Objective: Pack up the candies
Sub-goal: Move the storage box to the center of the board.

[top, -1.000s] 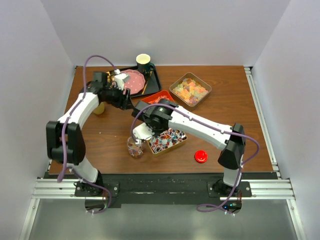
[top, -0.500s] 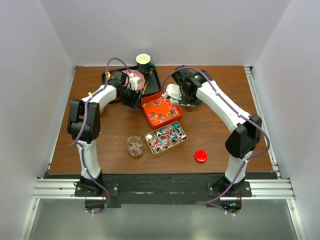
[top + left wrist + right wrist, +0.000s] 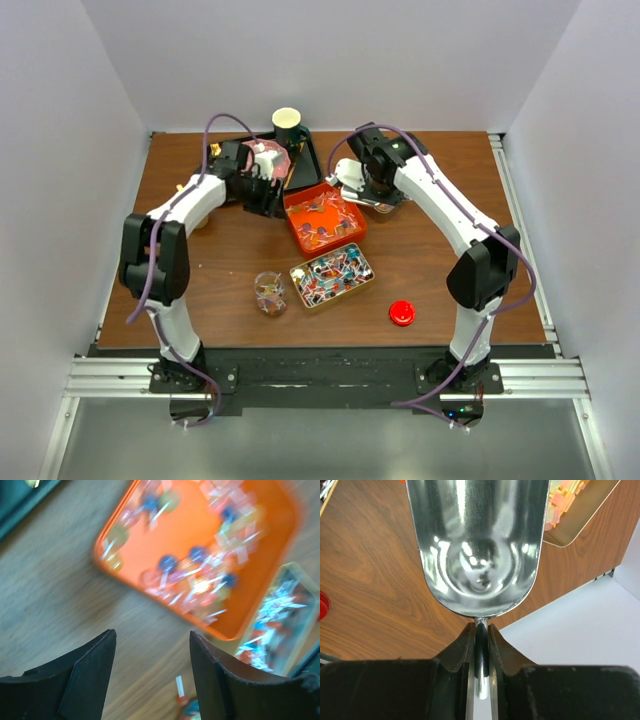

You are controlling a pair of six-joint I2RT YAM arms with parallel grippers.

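Wrapped candies lie in an orange tray (image 3: 322, 216) and a gold tin (image 3: 332, 277). A glass jar (image 3: 268, 293) holds a few candies. My left gripper (image 3: 268, 195) is open and empty at the orange tray's left edge. In the left wrist view it (image 3: 150, 640) hovers over bare wood, with the orange tray (image 3: 200, 555) and tin (image 3: 280, 625) beyond and the glass jar's candies (image 3: 186, 702) at the bottom edge. My right gripper (image 3: 372, 185) is shut on the handle of an empty metal scoop (image 3: 477, 545). Pale gummy pieces (image 3: 567, 502) lie in a tin beside the scoop.
A black tray (image 3: 305, 160) with a pink plate (image 3: 272, 160) and a dark green mug stands at the back. A round red lid (image 3: 402, 313) lies at the front right. The right arm hides most of the gummy tin in the top view.
The right arm swung from the gold tin to the back by the gummy tin, carrying the scoop. The left gripper moved only a little by the orange tray's edge. Little has moved in the last half second.
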